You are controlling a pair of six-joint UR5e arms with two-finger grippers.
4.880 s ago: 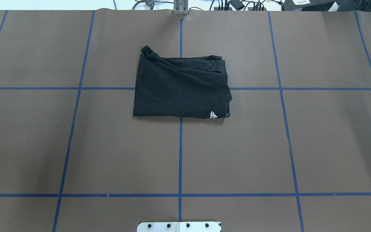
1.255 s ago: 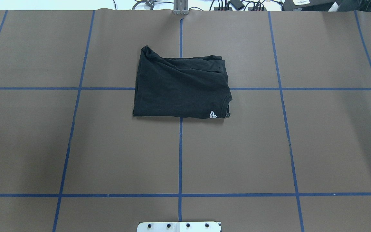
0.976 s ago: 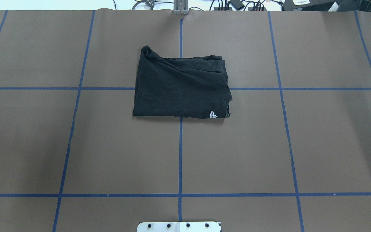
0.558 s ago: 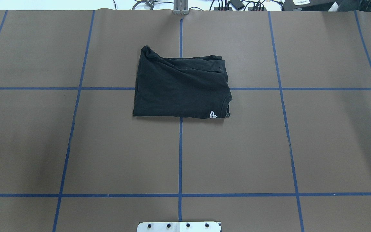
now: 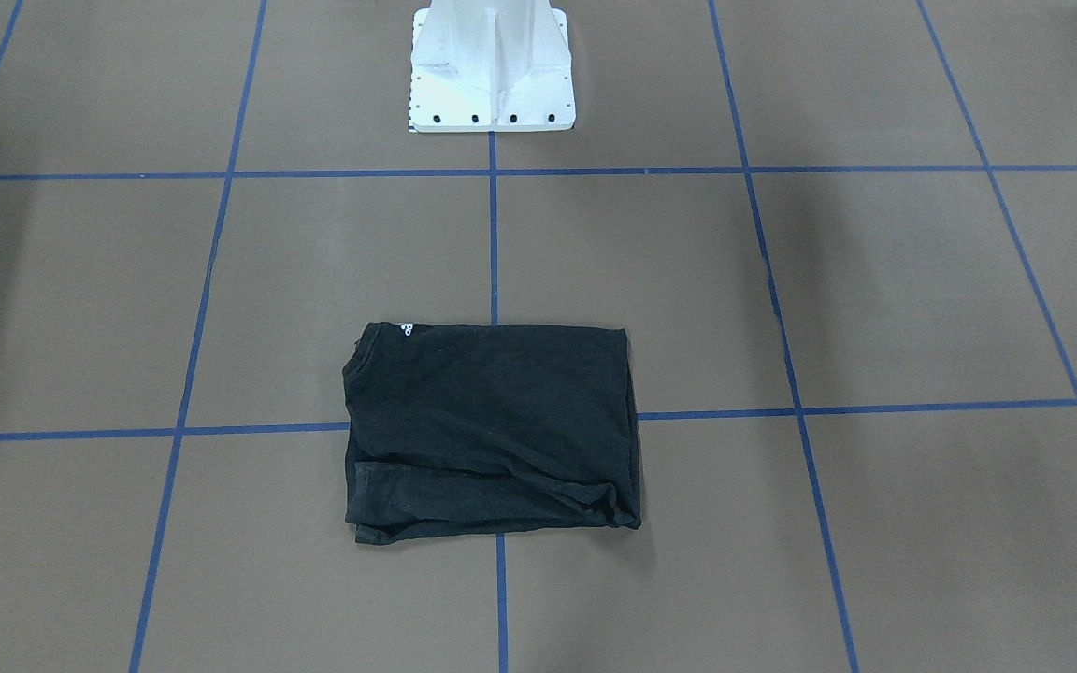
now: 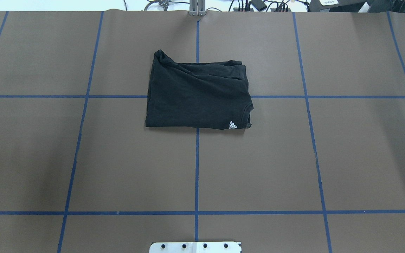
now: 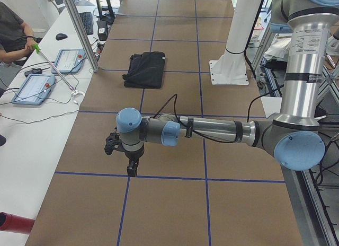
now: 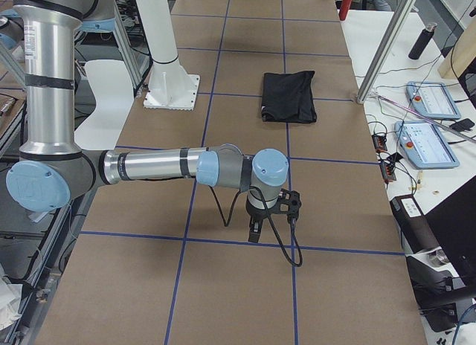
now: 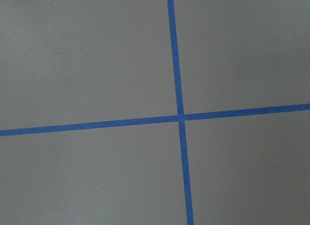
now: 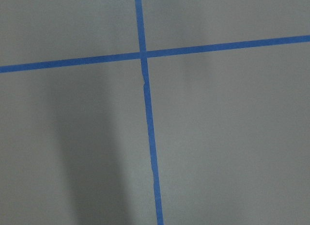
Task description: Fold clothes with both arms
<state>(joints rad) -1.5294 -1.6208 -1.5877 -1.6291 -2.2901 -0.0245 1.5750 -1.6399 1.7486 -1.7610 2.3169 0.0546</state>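
The brown worktop point(image 6: 258, 168), gridded with blue tape point(image 6: 196, 168), carried a black shirt point(image 6: 198, 95) folded into a rectangle near its middle, across from the white base point(image 5: 492, 70), with a small white logo point(image 6: 233, 125) at one corner. The left arm point(image 7: 212, 130) and right arm point(image 8: 149, 166) stretched high, well apart from the shirt. The left tool point(image 7: 131, 169) and right tool point(image 8: 255, 230) each pointed down above the tape; open or closed, I could not tell. Tablets point(image 7: 33, 88) lay on a white side worktop point(image 7: 26, 145), where a person point(image 7: 13, 34) sat.
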